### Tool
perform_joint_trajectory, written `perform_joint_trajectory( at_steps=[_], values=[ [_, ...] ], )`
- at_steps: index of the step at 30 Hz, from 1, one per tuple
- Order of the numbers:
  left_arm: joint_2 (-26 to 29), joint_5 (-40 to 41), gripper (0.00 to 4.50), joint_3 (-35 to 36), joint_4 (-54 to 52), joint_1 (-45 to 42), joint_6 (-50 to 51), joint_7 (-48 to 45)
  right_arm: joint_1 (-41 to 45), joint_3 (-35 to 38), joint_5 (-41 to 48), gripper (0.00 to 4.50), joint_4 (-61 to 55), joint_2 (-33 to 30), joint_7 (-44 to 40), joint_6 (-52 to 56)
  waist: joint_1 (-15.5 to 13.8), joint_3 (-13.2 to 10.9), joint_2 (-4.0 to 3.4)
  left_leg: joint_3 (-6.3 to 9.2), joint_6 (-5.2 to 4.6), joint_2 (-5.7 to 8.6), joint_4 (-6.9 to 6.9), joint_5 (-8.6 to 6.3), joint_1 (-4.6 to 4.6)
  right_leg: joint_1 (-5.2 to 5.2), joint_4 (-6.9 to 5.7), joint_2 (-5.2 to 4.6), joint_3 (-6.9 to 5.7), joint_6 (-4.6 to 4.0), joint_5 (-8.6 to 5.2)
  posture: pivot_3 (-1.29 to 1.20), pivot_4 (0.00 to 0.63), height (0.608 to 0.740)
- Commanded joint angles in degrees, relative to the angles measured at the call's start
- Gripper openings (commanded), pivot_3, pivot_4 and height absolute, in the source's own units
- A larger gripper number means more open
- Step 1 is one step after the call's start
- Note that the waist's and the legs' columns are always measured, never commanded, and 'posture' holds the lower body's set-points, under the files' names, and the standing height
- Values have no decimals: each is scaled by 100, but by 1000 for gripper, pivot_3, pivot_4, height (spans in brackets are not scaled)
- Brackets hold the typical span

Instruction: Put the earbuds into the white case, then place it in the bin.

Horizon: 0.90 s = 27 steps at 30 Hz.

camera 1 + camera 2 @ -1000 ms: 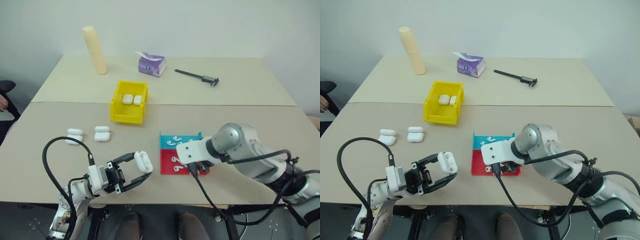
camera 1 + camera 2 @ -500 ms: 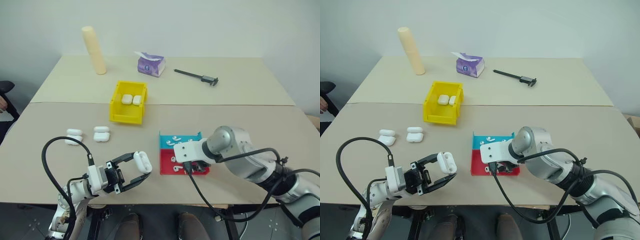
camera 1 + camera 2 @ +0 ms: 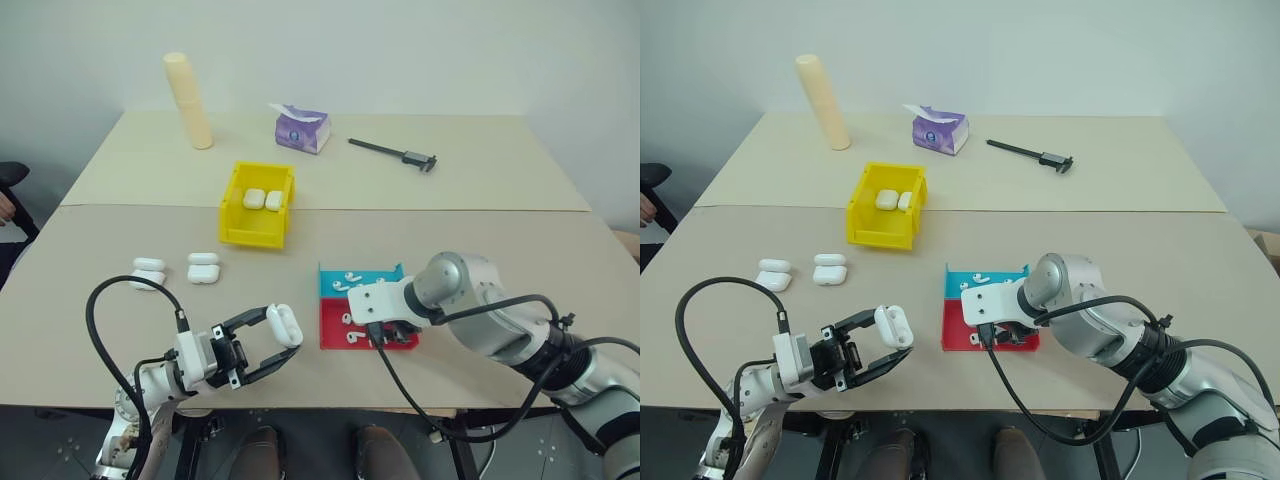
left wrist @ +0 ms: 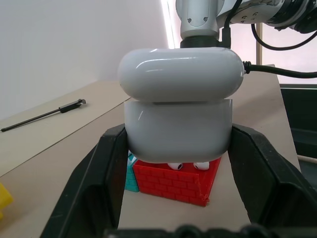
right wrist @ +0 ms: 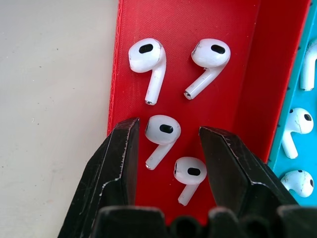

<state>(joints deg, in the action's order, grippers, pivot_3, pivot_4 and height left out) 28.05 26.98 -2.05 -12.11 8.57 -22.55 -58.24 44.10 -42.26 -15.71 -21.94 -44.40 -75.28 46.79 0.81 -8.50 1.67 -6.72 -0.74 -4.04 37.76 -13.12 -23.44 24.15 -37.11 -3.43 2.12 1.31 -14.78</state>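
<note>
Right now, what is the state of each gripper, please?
Left gripper: shut on a white case.
Right gripper: open, holding nothing, fingers either side of an earbud in the red tray.

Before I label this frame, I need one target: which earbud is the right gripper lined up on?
In the red half of the blue-and-red tray, four white earbuds lie. The target earbud sits between the right gripper's open fingers, nearer their tips than the other earbud there.
</note>
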Motion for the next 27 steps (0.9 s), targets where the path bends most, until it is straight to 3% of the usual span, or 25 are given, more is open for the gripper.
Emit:
perform_joint_trajectory(
  at_steps=[1, 2, 6, 15, 19, 27],
  values=[
    [56, -15, 2746, 77, -240, 7, -19, 11, 17, 2, -70, 2313, -83, -37, -11, -68, 0, 0, 0, 0, 0, 0, 0, 0, 0, 0, 0, 0, 0, 0, 0, 0, 150, 740],
    [54, -19, 2746, 74, -231, 6, -28, 9, 5, -4, -75, 2313, -89, -49, -15, -80, 0, 0, 0, 0, 0, 0, 0, 0, 0, 0, 0, 0, 0, 0, 0, 0, 150, 740],
    [52, -28, 2746, 67, -220, -5, -23, 8, -22, 7, -74, 1403, -102, -38, 2, -69, 0, 0, 0, 0, 0, 0, 0, 0, 0, 0, 0, 0, 0, 0, 0, 0, 150, 740],
    [59, -63, 2746, 64, -195, -38, -31, 0, -49, 8, -130, 1403, -116, -48, -32, -124, 0, 2, -1, -1, 0, 0, 0, 0, 0, -1, 0, 0, -1, 0, 0, 0, 150, 740],
    [59, -61, 2746, 68, -203, -34, -13, 12, -68, 13, -137, 647, -120, -41, -19, -122, -1, 4, -1, -2, 0, 0, 0, 0, 2, -3, 0, 0, -1, 0, 0, 0, 150, 740],
    [81, 38, 2746, 68, -230, -89, 22, -53, -62, 243, -11, 643, -376, -56, -10, 63, -1, 4, -2, -1, 0, 0, 0, 0, 1, -1, 0, 0, -1, 0, 0, 0, 150, 740]
  ],
)
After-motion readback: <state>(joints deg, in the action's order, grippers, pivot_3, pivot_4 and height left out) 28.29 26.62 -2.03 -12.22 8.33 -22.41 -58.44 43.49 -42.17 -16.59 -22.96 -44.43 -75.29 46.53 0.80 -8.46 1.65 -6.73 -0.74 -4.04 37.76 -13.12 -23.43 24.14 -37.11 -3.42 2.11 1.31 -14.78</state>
